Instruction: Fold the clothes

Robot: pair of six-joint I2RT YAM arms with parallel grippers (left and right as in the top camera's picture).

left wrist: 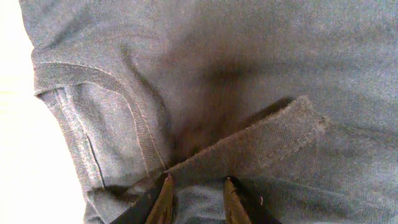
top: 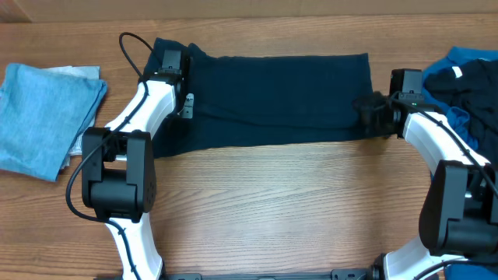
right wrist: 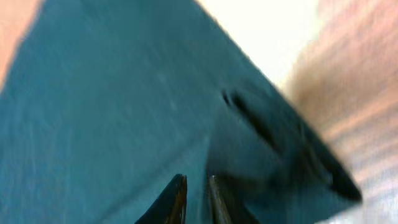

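The dark navy garment (top: 272,97) of the clothes lies spread across the far middle of the table. My left gripper (top: 173,56) sits on its left side. In the left wrist view the garment (left wrist: 249,74) fills the frame, and my left gripper (left wrist: 198,182) is part open over a bunch of it, a stitched hem lying across the fingertips. My right gripper (top: 364,109) is at the garment's right edge, where the cloth is gathered. The right wrist view is blurred: the right gripper (right wrist: 196,179) has its fingers nearly together, slightly open over the garment (right wrist: 112,106).
A folded light blue cloth (top: 43,117) lies at the far left on a pale grey one (top: 87,74). A heap of royal blue and dark clothes (top: 471,78) sits at the far right. The bare wooden table (top: 288,210) stretches in front.
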